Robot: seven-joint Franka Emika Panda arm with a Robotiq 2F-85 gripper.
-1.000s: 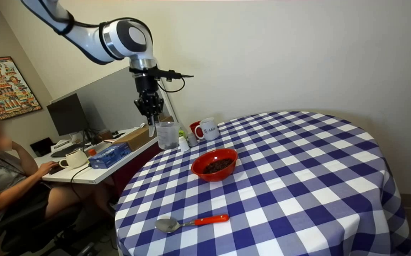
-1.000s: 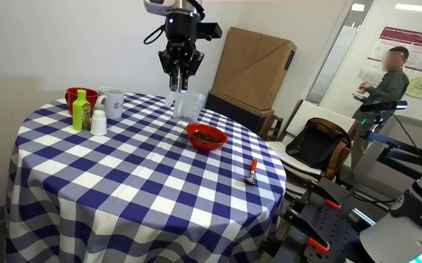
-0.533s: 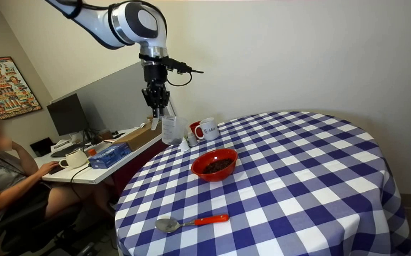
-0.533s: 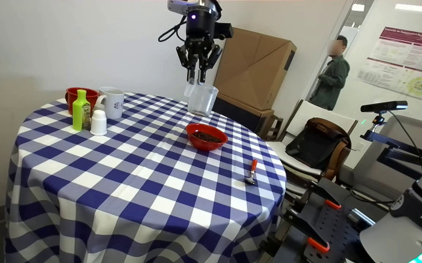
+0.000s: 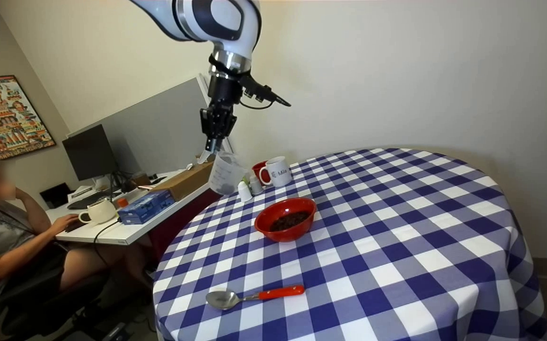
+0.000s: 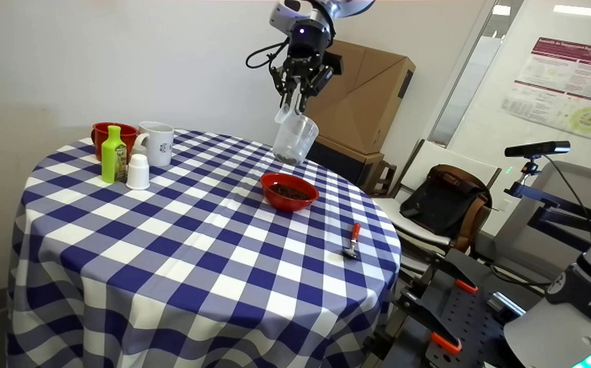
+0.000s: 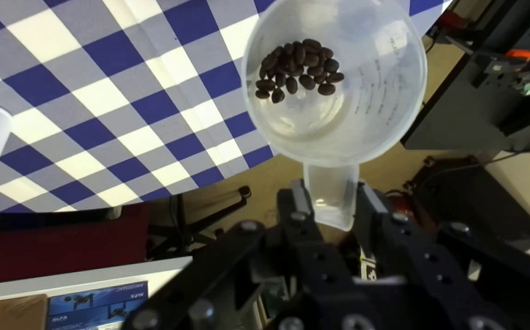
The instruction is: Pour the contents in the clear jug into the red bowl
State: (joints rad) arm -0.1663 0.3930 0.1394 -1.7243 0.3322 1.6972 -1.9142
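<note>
The clear jug (image 7: 366,96) is showing smooth, see-through plastic and catching soft highlights, while the dark beans (image 7: 311,60) are giving off a faint sheen. The red bowl (image 5: 278,208) is gleaming, smooth and glossy. The spoon (image 5: 251,297) is glinting in polished metal, its red handle (image 5: 282,292) shining like plastic. The tablecloth (image 5: 373,246) is showing matt cloth, the big box (image 6: 359,97) dull cardboard.

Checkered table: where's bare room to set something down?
Widest: checkered cloth right of the red bowl and spoon in an exterior view. Smaller: between those two. Crowded: white mug, red mug, green bottle, white container cluster. Clear jug hangs midair.
</note>
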